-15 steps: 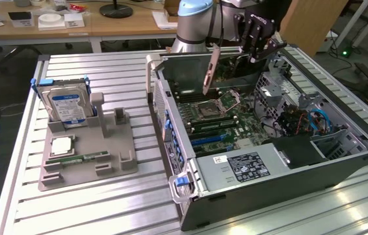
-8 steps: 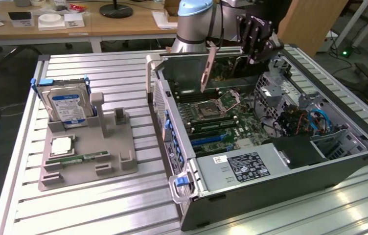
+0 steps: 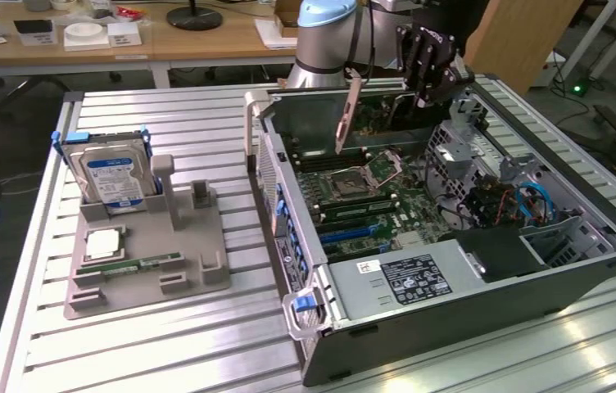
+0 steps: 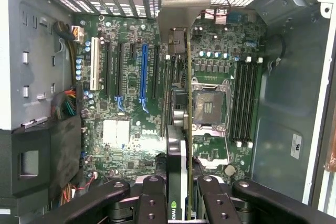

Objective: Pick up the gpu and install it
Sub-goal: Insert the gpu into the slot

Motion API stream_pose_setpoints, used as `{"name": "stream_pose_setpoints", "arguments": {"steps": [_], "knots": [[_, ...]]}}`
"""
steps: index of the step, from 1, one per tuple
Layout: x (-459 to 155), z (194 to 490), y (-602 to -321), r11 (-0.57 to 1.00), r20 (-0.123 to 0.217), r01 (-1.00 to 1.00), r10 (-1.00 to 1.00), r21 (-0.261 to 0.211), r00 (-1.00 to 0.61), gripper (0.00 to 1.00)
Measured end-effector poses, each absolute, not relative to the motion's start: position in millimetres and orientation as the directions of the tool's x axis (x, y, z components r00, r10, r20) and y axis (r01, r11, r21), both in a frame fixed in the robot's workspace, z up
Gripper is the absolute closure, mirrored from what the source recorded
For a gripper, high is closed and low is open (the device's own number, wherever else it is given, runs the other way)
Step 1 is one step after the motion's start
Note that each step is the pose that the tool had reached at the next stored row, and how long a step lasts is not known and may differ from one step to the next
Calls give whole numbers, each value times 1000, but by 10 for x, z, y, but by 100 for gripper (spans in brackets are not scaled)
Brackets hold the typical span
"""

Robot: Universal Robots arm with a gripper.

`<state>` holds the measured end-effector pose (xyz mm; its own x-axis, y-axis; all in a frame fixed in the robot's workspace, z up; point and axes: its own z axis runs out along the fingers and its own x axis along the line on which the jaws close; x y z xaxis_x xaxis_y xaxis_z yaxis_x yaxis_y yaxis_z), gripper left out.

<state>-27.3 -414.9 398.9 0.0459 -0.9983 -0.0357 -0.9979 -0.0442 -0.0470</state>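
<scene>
**Card held over the open case**

At the upper middle of the exterior view, the gripper (image 3: 431, 88) is closed on the gpu (image 3: 385, 110). It holds the card on edge by its far end. The silver end bracket (image 3: 346, 115) hangs down towards the exterior view's left. The card is above the open computer case (image 3: 439, 319), over the motherboard (image 3: 396, 196), and is not seated in any slot.

In the wrist view the card appears edge-on between the two fingers (image 4: 152, 200), which press against its faces. Beneath it are the long blue slot (image 4: 143, 74) on one side and the CPU socket (image 4: 210, 103) on the other.

At the left of the exterior view, well apart from the case, a grey holder (image 3: 133, 286) sits on the slatted table (image 3: 177, 352). It carries an upright hard drive (image 3: 111, 173) and a flat memory stick (image 3: 133, 265).
</scene>
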Motion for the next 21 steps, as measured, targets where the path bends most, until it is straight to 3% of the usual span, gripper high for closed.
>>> {"name": "stream_pose_setpoints", "arguments": {"steps": [21], "knots": [[-272,3983,-4148,37,-35,-998,-999,-47,-35,73]]}}
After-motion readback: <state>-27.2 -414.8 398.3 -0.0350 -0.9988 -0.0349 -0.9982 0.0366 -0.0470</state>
